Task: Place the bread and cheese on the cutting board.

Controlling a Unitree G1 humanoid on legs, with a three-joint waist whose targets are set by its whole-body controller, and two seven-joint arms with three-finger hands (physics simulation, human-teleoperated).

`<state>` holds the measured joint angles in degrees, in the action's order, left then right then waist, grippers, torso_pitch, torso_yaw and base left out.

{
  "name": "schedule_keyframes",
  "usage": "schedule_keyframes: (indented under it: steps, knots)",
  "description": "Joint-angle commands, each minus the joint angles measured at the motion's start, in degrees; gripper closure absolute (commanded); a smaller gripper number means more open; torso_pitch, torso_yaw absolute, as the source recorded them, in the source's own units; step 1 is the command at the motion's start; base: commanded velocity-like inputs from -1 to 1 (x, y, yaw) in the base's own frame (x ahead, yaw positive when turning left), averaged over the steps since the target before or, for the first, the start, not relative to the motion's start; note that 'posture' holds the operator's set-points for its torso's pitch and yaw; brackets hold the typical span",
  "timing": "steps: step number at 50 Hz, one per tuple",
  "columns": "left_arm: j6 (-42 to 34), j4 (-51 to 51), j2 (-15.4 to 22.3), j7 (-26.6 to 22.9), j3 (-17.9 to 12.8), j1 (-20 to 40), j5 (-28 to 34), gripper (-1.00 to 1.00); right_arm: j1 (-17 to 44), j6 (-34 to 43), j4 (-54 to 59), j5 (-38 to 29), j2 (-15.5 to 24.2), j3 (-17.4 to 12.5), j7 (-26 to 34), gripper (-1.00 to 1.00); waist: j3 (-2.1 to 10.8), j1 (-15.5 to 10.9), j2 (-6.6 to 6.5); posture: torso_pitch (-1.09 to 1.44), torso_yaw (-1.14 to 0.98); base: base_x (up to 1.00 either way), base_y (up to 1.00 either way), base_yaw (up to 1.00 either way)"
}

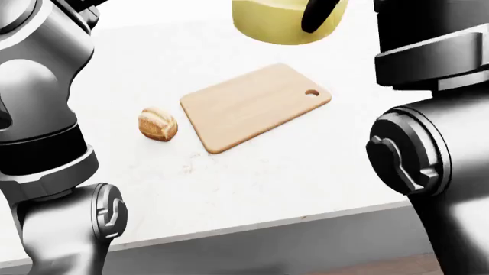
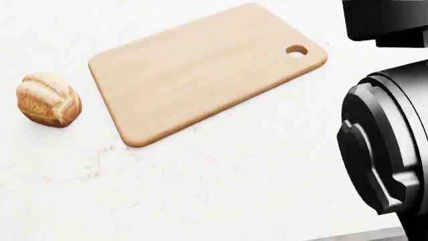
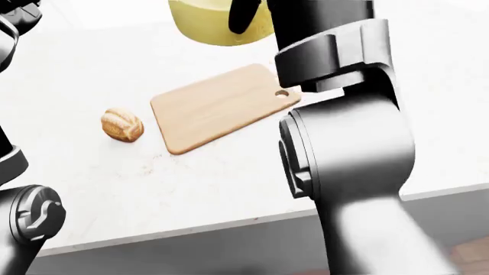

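Note:
A wooden cutting board (image 2: 200, 70) with a hole in one corner lies bare on the white counter (image 1: 268, 183). A crusty bread roll (image 2: 48, 99) sits on the counter just left of the board, apart from it. A pale yellow cheese block (image 1: 271, 23) hangs at the top edge of the left-eye view, above the board's far end. My right hand (image 1: 309, 23) holds it, with one black finger (image 1: 317, 11) curled over its side; the rest of the hand is cut off. My left hand does not show.
My left arm (image 1: 46, 114) fills the left side of the left-eye view and my right arm (image 1: 435, 143) the right side. The counter's near edge (image 1: 305, 219) runs along the bottom, with a grey cabinet face below it.

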<state>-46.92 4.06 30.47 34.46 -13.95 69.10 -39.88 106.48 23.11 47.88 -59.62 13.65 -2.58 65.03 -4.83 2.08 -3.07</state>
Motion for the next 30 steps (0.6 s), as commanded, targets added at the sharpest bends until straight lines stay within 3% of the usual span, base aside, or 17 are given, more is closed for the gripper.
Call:
schedule_keyframes:
  steps: [1,6,14,30]
  knots:
    - [1.51,-1.40,0.72,-0.38,-0.48,1.87,0.20,-1.00,5.26,-4.61,7.40,4.07,1.40,-0.95,-9.95,1.00,2.05,0.01,-0.15,0.00,0.00,0.00,0.00,0.00]
    - [1.52,-1.54,0.68,-0.39,-0.61,1.71,0.15,-1.00,7.40,-11.75,22.92,6.64,3.49,-0.02,-21.89,1.00,2.18,-0.24,-0.01,0.00,0.00,0.00,0.00,0.00]
    - [1.97,-1.13,0.57,-0.79,-0.58,1.59,0.40,-1.00,4.11,-12.18,27.94,8.48,0.12,0.09,-32.36,1.00,2.27,-0.58,-0.07,0.00,0.00,0.00,0.00,0.00]
    - [1.70,-0.86,1.17,-0.32,-0.93,2.21,-0.69,-1.00,0.06,-9.64,29.86,2.71,-3.06,2.20,-40.00,1.00,2.56,-0.97,0.33,0.00,0.00,0.00,0.00,0.00]
